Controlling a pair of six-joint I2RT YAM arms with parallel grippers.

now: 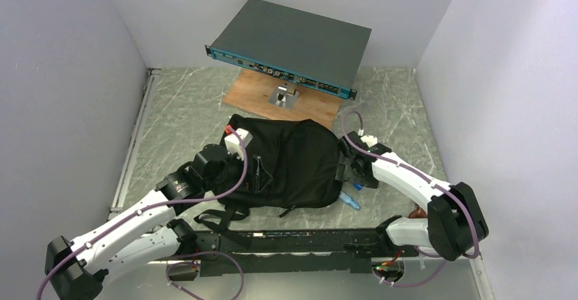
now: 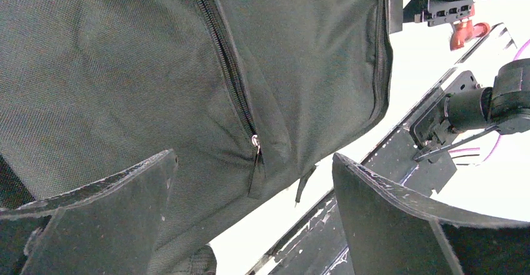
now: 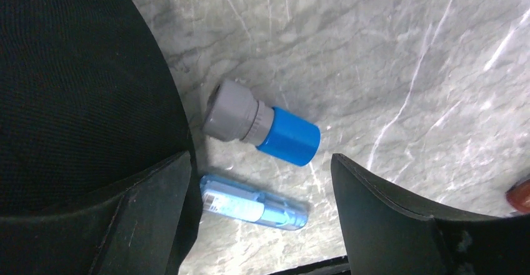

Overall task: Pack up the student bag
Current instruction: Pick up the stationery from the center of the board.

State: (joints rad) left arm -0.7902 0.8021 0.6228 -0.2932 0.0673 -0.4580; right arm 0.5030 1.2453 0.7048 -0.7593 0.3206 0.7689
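The black student bag (image 1: 293, 163) lies flat in the middle of the table, straps toward the near edge. My left gripper (image 1: 221, 167) is open over its left part; the left wrist view shows the bag's fabric (image 2: 125, 69) with a closed zipper and its pull (image 2: 255, 141) between my spread fingers. My right gripper (image 1: 354, 170) is open at the bag's right edge, above a translucent blue stick (image 3: 253, 203) and a blue cylinder with a grey cap (image 3: 262, 125) on the marble. The stick also shows in the top view (image 1: 350, 200). The bag's edge (image 3: 75, 87) fills the left of the right wrist view.
A flat dark grey rack device with a teal front (image 1: 290, 44) stands on a stand over a wooden board (image 1: 317, 109) at the back. Grey walls close three sides. A black rail (image 1: 300, 238) runs along the near edge by the arm bases.
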